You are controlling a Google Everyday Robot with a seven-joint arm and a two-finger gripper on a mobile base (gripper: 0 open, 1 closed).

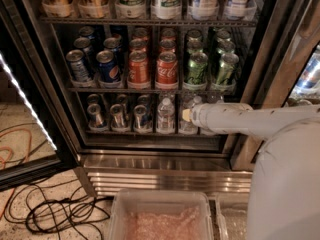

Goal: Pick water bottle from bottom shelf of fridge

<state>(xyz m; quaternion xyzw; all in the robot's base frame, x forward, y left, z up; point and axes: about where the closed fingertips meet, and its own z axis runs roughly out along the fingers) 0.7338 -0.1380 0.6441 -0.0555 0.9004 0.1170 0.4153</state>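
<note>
The fridge (pixel 155 163) stands open in front of me. On its bottom shelf (pixel 150 132) a clear ribbed water bottle (pixel 166 116) with a white cap stands upright at the middle. A second clear bottle (pixel 185 127) stands just right of it, partly hidden by my arm. My gripper (pixel 187 115) is at the end of the pale arm that reaches in from the right at bottom-shelf height. It is in front of the second bottle and just right of the first.
Silver-topped cans (pixel 117 116) fill the left of the bottom shelf. Coloured soda cans (pixel 167 69) stand on the rack above. The glass door with its LED strip (pixel 25 104) hangs open at left. Cables (pixel 55 214) lie on the floor. A clear bin (pixel 162 216) sits below.
</note>
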